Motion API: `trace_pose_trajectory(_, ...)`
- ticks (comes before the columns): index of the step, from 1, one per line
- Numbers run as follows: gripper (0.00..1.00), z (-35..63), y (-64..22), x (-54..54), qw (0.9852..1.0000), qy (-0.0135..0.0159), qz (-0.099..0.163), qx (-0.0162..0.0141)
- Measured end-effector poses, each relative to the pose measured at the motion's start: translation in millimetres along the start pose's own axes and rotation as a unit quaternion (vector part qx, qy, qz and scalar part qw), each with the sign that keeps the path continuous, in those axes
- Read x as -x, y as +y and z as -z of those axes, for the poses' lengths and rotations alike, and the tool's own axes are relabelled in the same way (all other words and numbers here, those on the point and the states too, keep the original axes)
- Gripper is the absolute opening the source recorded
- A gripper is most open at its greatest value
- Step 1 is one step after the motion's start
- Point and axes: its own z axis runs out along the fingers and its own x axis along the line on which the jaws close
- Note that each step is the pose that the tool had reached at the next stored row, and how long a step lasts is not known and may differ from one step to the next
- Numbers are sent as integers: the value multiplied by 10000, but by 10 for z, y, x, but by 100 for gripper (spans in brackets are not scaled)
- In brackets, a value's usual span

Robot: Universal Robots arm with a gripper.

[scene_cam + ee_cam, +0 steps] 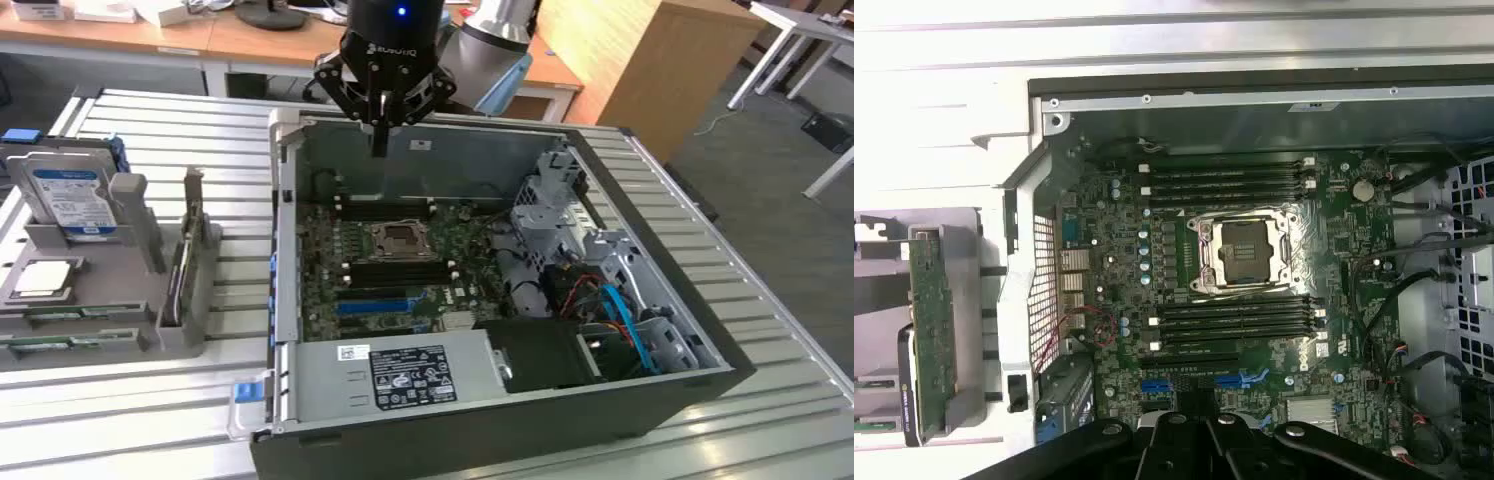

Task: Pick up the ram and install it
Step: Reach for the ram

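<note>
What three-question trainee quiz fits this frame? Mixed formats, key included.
1. True or false: the fingers are shut on the ram.
2. The fingers hang above: A) hard drive B) open computer case C) bracketed card.
3. Are the motherboard's memory slots filled or empty?
Key: 1 false: shut on nothing, ram lies in the grey holder; 2 B; 3 empty.

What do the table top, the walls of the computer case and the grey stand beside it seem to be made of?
Table top: pale ribbed slats with a dull sheen, probably aluminium.
Case walls: thin grey sheet metal, likely steel, with folded edges and punched holes.
Grey stand: matte, blocky, no shine, probably plastic.
</note>
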Motion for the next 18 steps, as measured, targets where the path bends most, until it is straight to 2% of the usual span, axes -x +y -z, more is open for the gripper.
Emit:
trace_pose_trajectory(10,11,0,-1,-15,10000,0,0,0)
trace_pose_trajectory(18,11,3,-7,-97,10000,0,0,0)
